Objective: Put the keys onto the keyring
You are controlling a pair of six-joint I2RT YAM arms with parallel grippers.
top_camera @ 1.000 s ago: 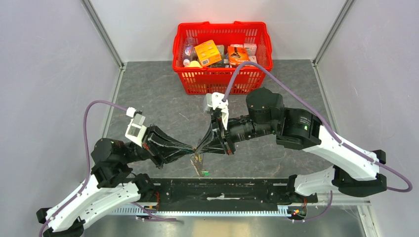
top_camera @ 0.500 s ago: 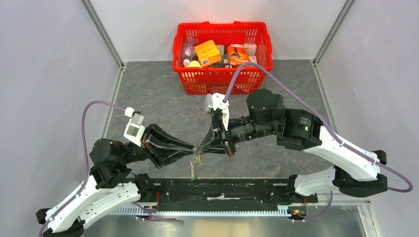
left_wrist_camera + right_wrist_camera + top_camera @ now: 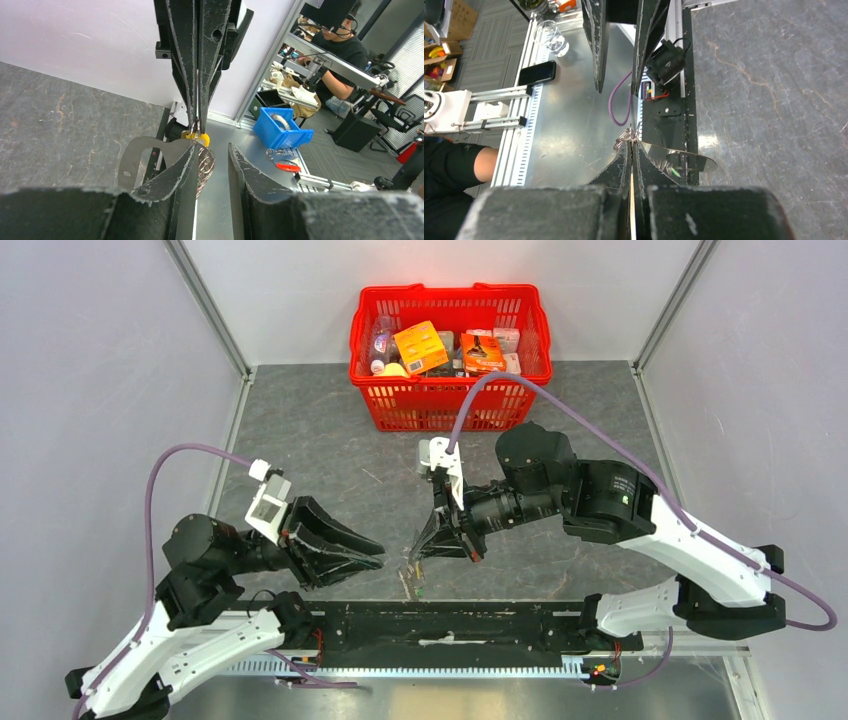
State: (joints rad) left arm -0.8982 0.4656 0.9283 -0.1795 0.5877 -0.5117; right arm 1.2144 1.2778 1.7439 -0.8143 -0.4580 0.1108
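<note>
Top external view is showing the right gripper [image 3: 414, 554] reaching down toward the middle of the table's [image 3: 300, 440] near edge. Its jaws are pressing tight together on the keyring [image 3: 407, 567], and the thin wire loop is hanging below the fingertips. From this height it is impossible to say whether the loop is touching the surface.

The green key [image 3: 418, 590] is showing as a tiny speck under the ring, close to the near edge. In the left wrist view the yellow key [image 3: 198, 136] is sitting just beneath the pinched fingertips, against the coiled stretch of the ring. The green key is too small for the frames to show whether it is threaded onto the wire.

The left gripper [image 3: 378, 558] is pointing at the right one from the left, tip facing tip, with a clear gap between them. Its jaws are standing partly apart and are gripping nothing. The left wrist view is showing the ring's coil just past one of its fingers, apart from it, and the right wrist view is showing the two fingers spread, with the ring well short of them.

A red basket [image 3: 450, 405] full of packaged goods is sitting at the middle of the table's far edge, well apart from both grippers.
</note>
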